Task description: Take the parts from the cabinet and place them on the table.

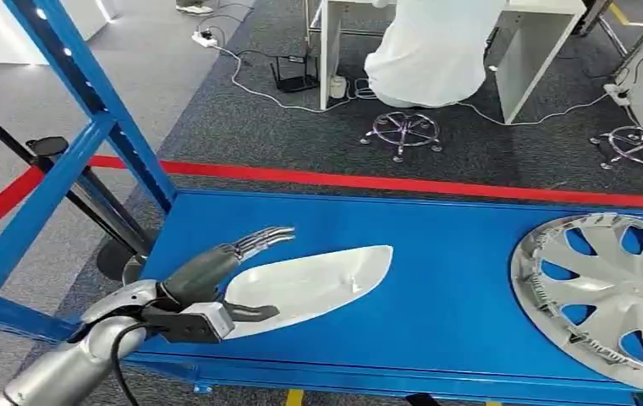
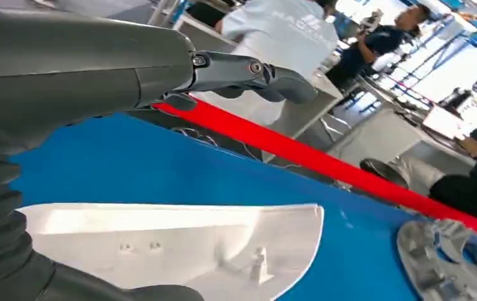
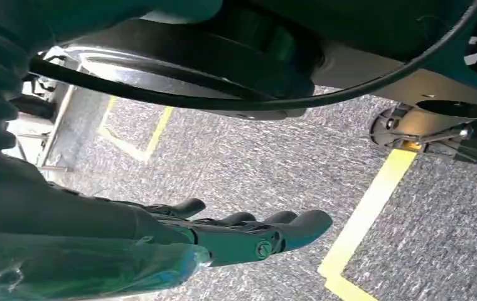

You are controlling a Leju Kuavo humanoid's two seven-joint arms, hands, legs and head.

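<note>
A white curved shell part (image 1: 318, 283) lies flat on the blue surface (image 1: 453, 245), with its wide end toward the left. My left hand (image 1: 217, 271) is at that end. Its fingers (image 1: 263, 238) stretch out straight above the part's far edge and are apart from it. The dark thumb (image 1: 250, 311) lies over the part's near edge. In the left wrist view the part (image 2: 179, 244) sits below the outstretched fingers (image 2: 255, 72) with blue showing between. A silver hubcap (image 1: 614, 292) lies at the right. My right hand (image 3: 223, 235) hangs over grey carpet, holding nothing.
A blue frame post (image 1: 90, 93) slants up on the left of the surface. Red tape (image 1: 386, 182) runs along the floor behind it. A person in white (image 1: 432, 46) sits at a desk beyond, with chair bases (image 1: 403, 131) and cables nearby.
</note>
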